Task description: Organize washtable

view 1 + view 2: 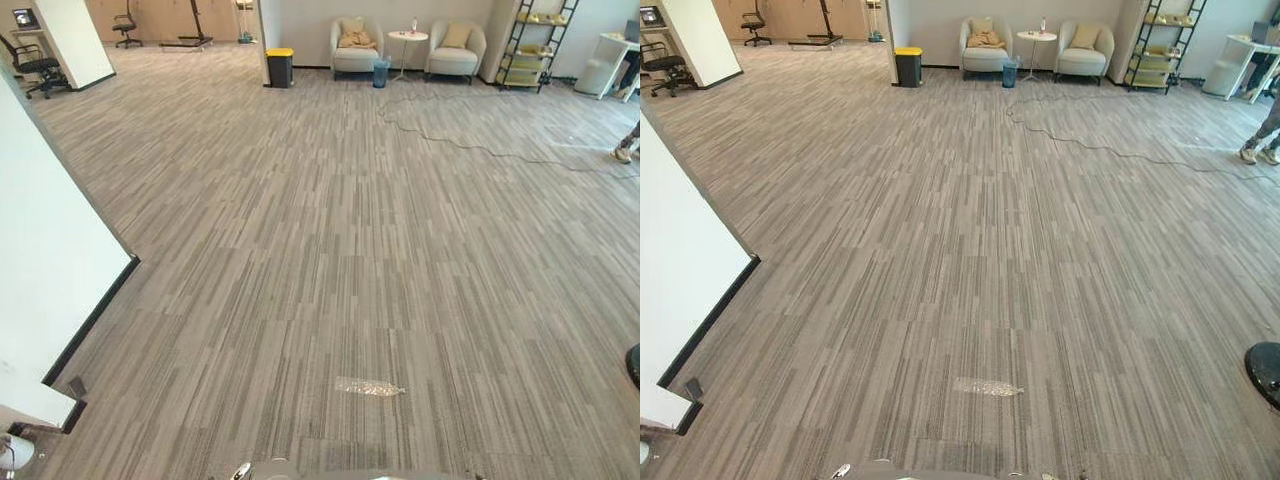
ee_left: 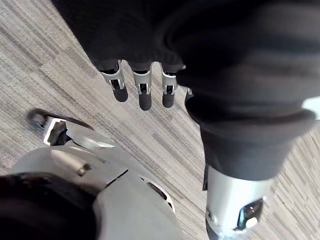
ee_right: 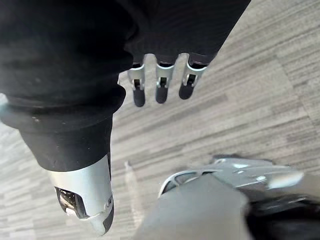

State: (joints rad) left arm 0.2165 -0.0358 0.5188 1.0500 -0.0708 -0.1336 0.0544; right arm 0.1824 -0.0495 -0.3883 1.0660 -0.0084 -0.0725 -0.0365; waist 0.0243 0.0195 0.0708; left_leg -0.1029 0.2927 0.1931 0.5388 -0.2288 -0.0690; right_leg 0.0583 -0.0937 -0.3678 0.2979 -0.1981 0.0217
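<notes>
Looking across a wide stretch of grey striped carpet [image 1: 330,250], the head camera takes in an open room, and nothing that reads as a washtable lies in its sweep, so where the task's thing stands cannot be told. Taking the yellow-lidded bin [image 1: 280,66] at the far wall as the landmark: just right of it sit two pale armchairs [image 1: 356,47] with a small round white table [image 1: 407,38] between them, and further right a black shelf rack [image 1: 535,45]. A person's shoe [image 1: 624,152] shows well right of the bin, near the picture's edge. Well nearer than the bin, low in the view, a shiny scrap [image 1: 370,387] lies flat on the carpet. A white wall panel [image 1: 45,270] closes off the side left of the bin.

The left robot hand [image 2: 142,92] hangs over the carpet with straight, relaxed fingers and carries nothing; the right robot hand [image 3: 160,85] hangs the same way, fingers slack and empty.

As a judgement, this is a stretch of walking or searching. Doing it well means turning the head and body until the washtable comes into sight, keeping both arms low and close, steering clear of the wall panel, and stepping past the scrap instead of on it.
</notes>
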